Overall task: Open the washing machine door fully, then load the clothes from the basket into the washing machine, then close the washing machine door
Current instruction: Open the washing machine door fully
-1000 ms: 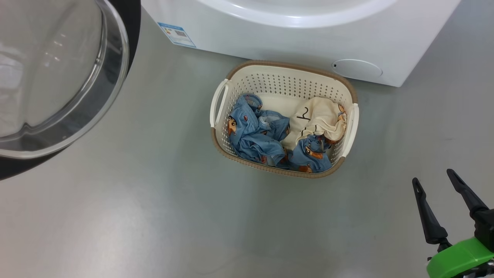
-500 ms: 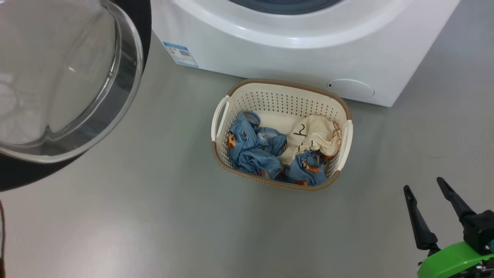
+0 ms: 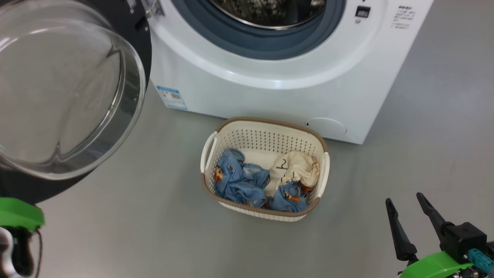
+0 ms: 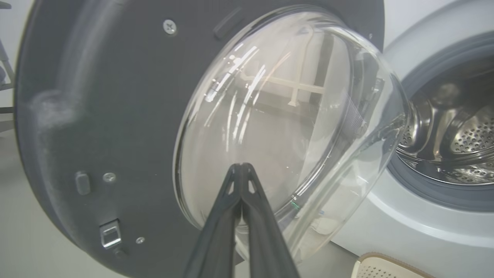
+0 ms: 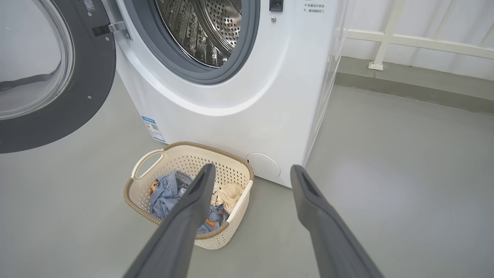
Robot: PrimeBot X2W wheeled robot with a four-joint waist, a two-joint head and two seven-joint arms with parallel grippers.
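Left wrist view: door (image 4: 96, 116) stood open beyond the pressed-together left gripper (image 4: 241, 166). Right gripper (image 5: 252, 168) was spread, with the basket (image 5: 181, 160) just ahead; grasping the clothes (image 5: 166, 197) judged next.

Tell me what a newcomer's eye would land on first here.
The washing machine door looms largest, swung open at the head view's left. Beside it the washing machine gapes, steel drum showing. On the floor in front sits the basket of blue and cream clothes.

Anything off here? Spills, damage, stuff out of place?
Nothing stands out. The washing machine door hangs open and intact, the basket sits upright on the floor before the washing machine, and the clothes all lie inside it.
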